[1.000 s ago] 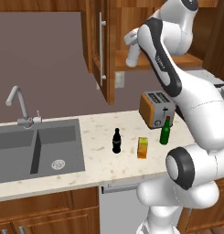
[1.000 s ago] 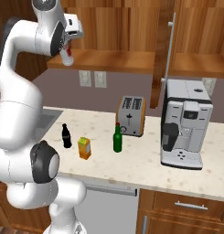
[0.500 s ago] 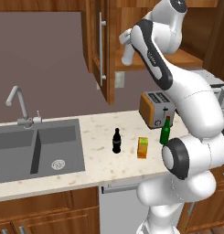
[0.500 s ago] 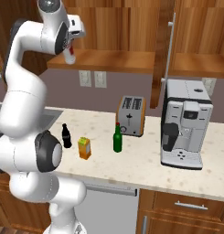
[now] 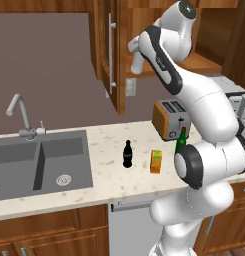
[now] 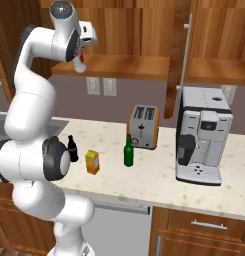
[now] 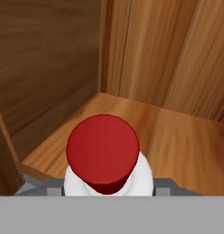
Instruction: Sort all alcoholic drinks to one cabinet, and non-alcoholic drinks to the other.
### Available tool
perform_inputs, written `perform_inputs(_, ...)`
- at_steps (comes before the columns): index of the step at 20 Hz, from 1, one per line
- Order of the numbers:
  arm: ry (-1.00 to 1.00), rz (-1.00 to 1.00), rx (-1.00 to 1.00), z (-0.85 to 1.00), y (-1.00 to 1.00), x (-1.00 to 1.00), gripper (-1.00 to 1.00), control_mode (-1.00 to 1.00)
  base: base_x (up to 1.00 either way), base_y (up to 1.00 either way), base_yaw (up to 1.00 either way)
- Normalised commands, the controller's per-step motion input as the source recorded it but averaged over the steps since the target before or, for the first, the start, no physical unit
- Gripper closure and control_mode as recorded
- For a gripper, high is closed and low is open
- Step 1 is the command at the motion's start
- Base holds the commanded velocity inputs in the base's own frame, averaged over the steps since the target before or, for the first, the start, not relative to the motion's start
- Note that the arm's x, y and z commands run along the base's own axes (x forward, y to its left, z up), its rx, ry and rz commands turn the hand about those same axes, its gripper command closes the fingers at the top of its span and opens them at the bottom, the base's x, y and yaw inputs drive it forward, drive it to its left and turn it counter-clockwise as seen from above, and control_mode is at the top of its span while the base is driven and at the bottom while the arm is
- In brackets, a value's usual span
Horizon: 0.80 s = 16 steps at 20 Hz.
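Left base view: arm raised high, gripper (image 5: 135, 50) at about 12 o'clock, at the mouth of the open upper cabinet (image 5: 204, 62). The white bottle (image 5: 137, 62) hangs from it, upright, in front of the cabinet shelf. On the desk (image 5: 109, 175): cola bottle (image 5: 127, 154) at centre, juice carton (image 5: 155, 161) just beside it toward 3 o'clock, green glass bottle (image 5: 181, 142) further toward 3 o'clock, partly behind the arm, in front of the toaster (image 5: 170, 119). Sink (image 5: 39, 165) at 9 o'clock.

Right base view: gripper (image 6: 84, 46) at 11 o'clock, white bottle (image 6: 80, 61) held by its top, red label showing, its base level with the cabinet shelf (image 6: 119, 67). Cannot tell whether the base touches the shelf. On the desk (image 6: 159, 182): cola bottle (image 6: 72, 148) at 9 o'clock, juice carton (image 6: 92, 162) near it, green glass bottle (image 6: 128, 151) at centre, toaster (image 6: 143, 126) behind it, coffee machine (image 6: 201, 135) at 3 o'clock.

Hand view: red cap (image 7: 103, 153) of the white bottle (image 7: 143, 176) at 6 o'clock, between the jaws. Jaws narrowly parted, clamped on the bottle just below the cap. Behind it the wooden cabinet floor (image 7: 177, 141) and inner corner.
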Motion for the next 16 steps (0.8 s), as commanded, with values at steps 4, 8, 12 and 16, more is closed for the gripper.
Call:
perform_inputs(4, -0.06, 0.00, 0.00, -0.02, 0.00, 0.37, 1.00, -1.00, 0.00, 0.00, 0.00)
perform_inputs(8, -0.11, 0.00, -0.01, 0.00, 0.00, 0.28, 1.00, -1.00, 0.00, 0.00, 0.00)
perform_inputs(12, -0.08, 0.00, 0.00, 0.00, 0.00, 0.29, 1.00, -1.00, 0.00, 0.00, 0.00)
perform_inputs(16, 0.00, 0.00, 0.00, -0.21, 0.00, 0.47, 1.00, -1.00, 0.00, 0.00, 0.00)
